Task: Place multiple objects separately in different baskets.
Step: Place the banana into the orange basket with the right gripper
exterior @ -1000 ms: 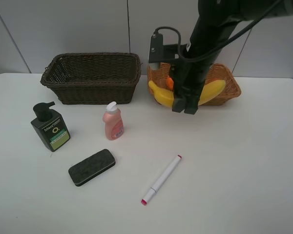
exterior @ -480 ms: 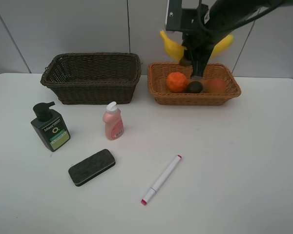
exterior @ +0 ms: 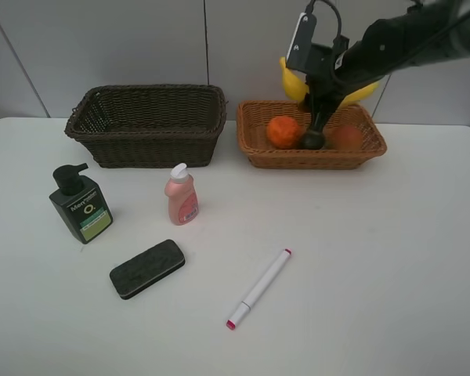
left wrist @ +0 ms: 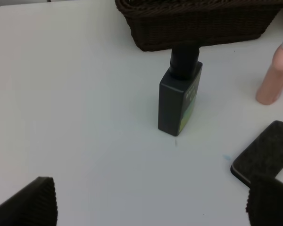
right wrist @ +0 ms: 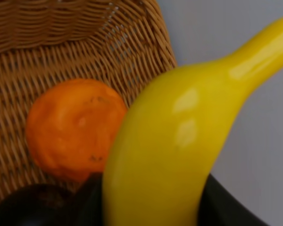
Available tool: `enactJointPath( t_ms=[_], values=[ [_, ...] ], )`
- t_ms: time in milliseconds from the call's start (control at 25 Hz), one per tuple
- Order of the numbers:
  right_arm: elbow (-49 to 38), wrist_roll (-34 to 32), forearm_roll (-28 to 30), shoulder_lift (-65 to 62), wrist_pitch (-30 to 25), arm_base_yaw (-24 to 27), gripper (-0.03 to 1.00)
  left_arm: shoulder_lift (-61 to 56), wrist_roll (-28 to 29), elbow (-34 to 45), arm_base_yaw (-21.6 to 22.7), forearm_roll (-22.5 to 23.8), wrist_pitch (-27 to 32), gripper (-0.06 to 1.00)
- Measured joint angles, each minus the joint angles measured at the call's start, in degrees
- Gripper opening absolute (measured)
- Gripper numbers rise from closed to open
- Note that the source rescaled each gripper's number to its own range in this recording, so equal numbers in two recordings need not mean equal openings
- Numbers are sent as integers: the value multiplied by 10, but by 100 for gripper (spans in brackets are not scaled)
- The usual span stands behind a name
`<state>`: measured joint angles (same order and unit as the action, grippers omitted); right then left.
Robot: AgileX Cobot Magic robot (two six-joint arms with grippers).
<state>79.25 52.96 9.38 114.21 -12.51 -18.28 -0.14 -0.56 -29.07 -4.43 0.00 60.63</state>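
Exterior high: right gripper [exterior: 316, 125] is clamped on the yellow banana [exterior: 292, 78], held in the air over the light tan basket [exterior: 254, 149] at the desk's far edge, right of middle. Banana sits crosswise above the fingertips, both ends sticking out; tips point down at the dark mangosteen [exterior: 312, 141], with the orange [exterior: 283, 131] and red-orange round fruit [exterior: 347, 137] either side. Suggest: align the banana with the basket's long axis, go low, release once it's resting. Left gripper [left wrist: 153, 193] is spread and empty.

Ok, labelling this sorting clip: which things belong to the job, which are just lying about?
Job: banana, orange, mangosteen, red-orange fruit, pump bottle, pink bottle, felt eraser, marker, dark basket, tan basket.
Lying about: just the white table.
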Motion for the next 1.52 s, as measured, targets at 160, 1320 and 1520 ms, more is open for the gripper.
enactJointPath(
  t_ms=[160,1320,1520],
  values=[
    [0,0,-3,28,23,1,38,0,0,0,0,0,0,100],
    [0,0,-62,45,25,1,98,0,0,0,0,0,0,100],
    [0,0,-62,45,25,1,98,0,0,0,0,0,0,100]
  ],
)
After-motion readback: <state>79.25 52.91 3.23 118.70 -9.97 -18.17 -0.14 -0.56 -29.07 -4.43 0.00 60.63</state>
